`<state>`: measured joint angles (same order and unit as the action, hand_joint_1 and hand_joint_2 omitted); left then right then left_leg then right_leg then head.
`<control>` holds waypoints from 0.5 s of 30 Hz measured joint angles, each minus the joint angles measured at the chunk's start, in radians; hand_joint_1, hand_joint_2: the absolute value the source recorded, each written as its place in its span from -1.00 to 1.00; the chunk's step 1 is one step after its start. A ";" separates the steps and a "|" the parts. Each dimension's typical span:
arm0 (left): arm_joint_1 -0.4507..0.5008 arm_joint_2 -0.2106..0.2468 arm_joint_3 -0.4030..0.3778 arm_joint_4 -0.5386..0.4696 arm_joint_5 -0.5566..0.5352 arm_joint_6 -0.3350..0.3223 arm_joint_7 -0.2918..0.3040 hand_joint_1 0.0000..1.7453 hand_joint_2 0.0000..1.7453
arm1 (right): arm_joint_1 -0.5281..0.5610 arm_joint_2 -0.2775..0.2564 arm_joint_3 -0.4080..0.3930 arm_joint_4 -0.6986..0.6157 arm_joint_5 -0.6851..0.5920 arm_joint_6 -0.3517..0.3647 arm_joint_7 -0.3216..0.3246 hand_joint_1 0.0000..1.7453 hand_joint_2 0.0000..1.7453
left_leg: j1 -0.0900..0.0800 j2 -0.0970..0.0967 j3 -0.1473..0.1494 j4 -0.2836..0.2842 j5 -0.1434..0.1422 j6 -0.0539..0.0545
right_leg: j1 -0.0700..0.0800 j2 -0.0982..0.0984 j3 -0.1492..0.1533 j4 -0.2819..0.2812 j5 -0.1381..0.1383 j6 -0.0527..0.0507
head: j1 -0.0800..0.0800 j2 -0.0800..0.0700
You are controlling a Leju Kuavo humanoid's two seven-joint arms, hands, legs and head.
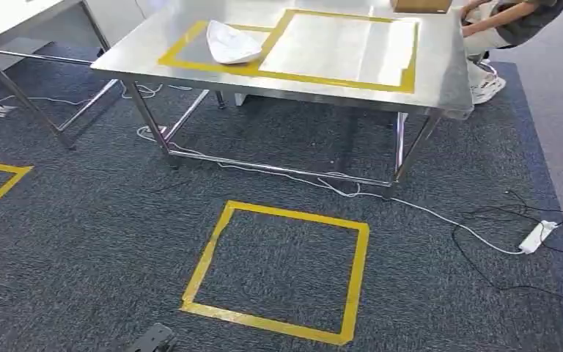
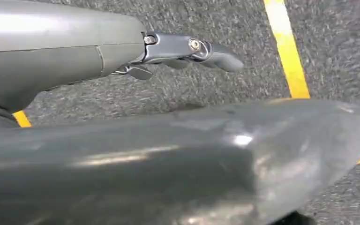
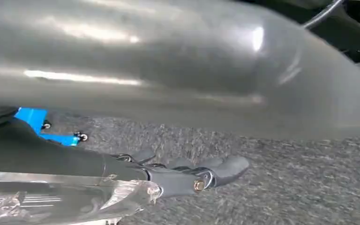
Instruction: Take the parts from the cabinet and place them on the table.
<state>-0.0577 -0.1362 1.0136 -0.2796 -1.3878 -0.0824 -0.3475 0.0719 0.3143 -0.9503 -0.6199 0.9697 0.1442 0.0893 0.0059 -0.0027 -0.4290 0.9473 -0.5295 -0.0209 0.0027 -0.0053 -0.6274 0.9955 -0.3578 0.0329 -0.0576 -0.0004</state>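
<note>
The left hand (image 2: 187,51) hangs over dark grey carpet, fingers straight, holding nothing; the right hand (image 3: 192,176), wrapped in clear crinkly plastic, is empty too. A white bag-like part (image 1: 231,42) lies on the steel table (image 1: 440,88). Carry level to the yellow-taped zone

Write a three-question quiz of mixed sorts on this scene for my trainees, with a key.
1. True or false: a white part lies on the steel table.
2. The floor in front of the table is marked with a taped square. Its colour is: A red, B yellow, C blue.
3. Fill in: beside the table's far right corner sits a ____.

Key: 1 true. 2 B. 3 person.

Note for marking: in the wrist views the left hand and the right hand hang over carpet; the right hand holds nothing; the clear plastic is a wrap on it.
</note>
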 joint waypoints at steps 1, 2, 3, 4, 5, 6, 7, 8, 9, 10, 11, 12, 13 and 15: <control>0.005 -0.002 0.000 0.000 0.000 0.000 0.008 -1.00 -1.00 | 0.000 0.000 -0.002 0.000 0.000 0.000 0.000 -1.00 -1.00 | 0.002 0.003 -0.004 0.000 0.009 0.012 | -0.004 0.000 -0.004 0.001 0.007 0.006 | 0.001 0.000; 0.006 0.000 0.002 0.000 -0.004 0.001 0.013 -1.00 -1.00 | 0.000 -0.001 -0.004 0.000 0.000 0.000 0.001 -1.00 -1.00 | 0.002 0.007 -0.009 0.000 0.016 0.021 | -0.007 0.001 -0.014 0.015 -0.015 0.012 | 0.000 0.000; 0.006 0.000 0.002 0.000 -0.005 0.001 0.014 -1.00 -1.00 | 0.000 -0.001 -0.004 0.000 0.000 0.000 0.002 -1.00 -1.00 | 0.002 0.007 -0.017 0.000 0.024 0.028 | -0.007 0.001 -0.032 0.062 -0.059 0.016 | 0.005 0.000; 0.004 0.000 0.002 0.000 -0.005 0.002 0.015 -1.00 -1.00 | 0.000 -0.001 -0.004 0.000 0.002 0.000 0.000 -1.00 -1.00 | 0.002 0.007 -0.028 0.000 0.033 0.031 | -0.007 0.001 -0.063 0.145 -0.112 0.019 | 0.007 0.000; 0.004 0.000 0.003 0.000 -0.006 0.002 0.016 -1.00 -1.00 | 0.000 -0.001 -0.004 0.000 0.003 0.001 -0.003 -1.00 -1.00 | 0.001 0.007 -0.037 0.001 0.040 0.032 | -0.006 0.001 -0.094 0.237 -0.158 0.022 | 0.008 0.000; 0.006 0.000 0.003 0.000 -0.006 0.002 0.017 -1.00 -1.00 | 0.000 -0.001 -0.004 0.000 0.003 0.001 -0.005 -1.00 -1.00 | 0.000 0.007 -0.046 0.002 0.046 0.032 | -0.006 0.001 -0.115 0.306 -0.189 0.022 | 0.009 0.000; 0.008 0.000 0.005 0.000 -0.006 0.002 0.019 -1.00 -1.00 | 0.000 -0.001 -0.004 0.000 0.003 0.001 -0.006 -1.00 -1.00 | -0.001 0.007 -0.053 0.002 0.053 0.031 | -0.006 0.001 -0.115 0.332 -0.198 0.021 | 0.008 0.000; 0.009 -0.001 0.006 0.000 -0.006 0.002 0.019 -1.00 -1.00 | 0.000 -0.001 -0.004 0.000 0.003 0.001 -0.008 -1.00 -1.00 | -0.002 0.007 -0.057 0.003 0.057 0.029 | -0.006 0.001 -0.086 0.303 -0.182 0.019 | 0.008 0.000; 0.008 -0.001 0.006 0.000 -0.006 0.002 0.021 -1.00 -1.00 | 0.000 -0.001 -0.004 0.000 0.003 0.002 -0.009 -1.00 -1.00 | -0.002 0.006 -0.060 0.003 0.060 0.027 | -0.006 0.001 -0.036 0.232 -0.151 0.015 | 0.008 0.000; 0.008 -0.002 0.007 0.000 -0.006 0.002 0.022 -1.00 -1.00 | 0.000 -0.001 -0.004 0.000 0.004 0.002 -0.010 -1.00 -1.00 | -0.002 0.006 -0.060 0.003 0.062 0.025 | -0.006 0.001 0.025 0.139 -0.117 0.012 | 0.008 0.000; 0.007 -0.002 0.007 0.000 -0.006 0.002 0.022 -1.00 -1.00 | 0.000 -0.001 -0.004 0.000 0.004 0.001 -0.011 -1.00 -1.00 | -0.002 0.005 -0.059 0.003 0.063 0.021 | -0.006 0.001 0.094 0.031 -0.087 0.008 | 0.009 0.000; 0.007 -0.002 0.007 0.000 -0.006 0.002 0.022 -1.00 -1.00 | -0.001 -0.001 -0.004 0.000 0.004 0.002 -0.012 -1.00 -1.00 | -0.006 0.006 -0.062 0.004 0.066 0.016 | -0.004 0.002 0.115 -0.008 -0.110 0.007 | 0.008 0.000; 0.005 -0.002 0.008 0.000 -0.006 0.002 0.022 -1.00 -1.00 | 0.000 -0.001 -0.003 0.000 0.003 0.005 -0.021 -1.00 -1.00 | -0.008 0.006 -0.067 0.008 0.067 0.012 | -0.004 0.003 0.110 -0.009 -0.098 0.003 | 0.006 0.000; 0.005 -0.002 0.010 0.000 -0.005 0.006 0.018 -1.00 -1.00 | 0.001 0.000 -0.005 0.000 0.003 0.013 -0.037 -1.00 -1.00 | -0.010 0.006 -0.075 0.011 0.070 0.034 | -0.004 0.004 0.104 -0.012 -0.092 0.007 | 0.005 0.000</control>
<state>-0.0526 -0.1377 1.0235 -0.2796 -1.3931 -0.0759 -0.3292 0.0724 0.3147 -0.9548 -0.6195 0.9724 0.1568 0.0518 -0.0038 0.0032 -0.5040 0.9587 -0.4594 0.0134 -0.0018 -0.0011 -0.5234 0.9839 -0.4502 0.0397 -0.0523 -0.0004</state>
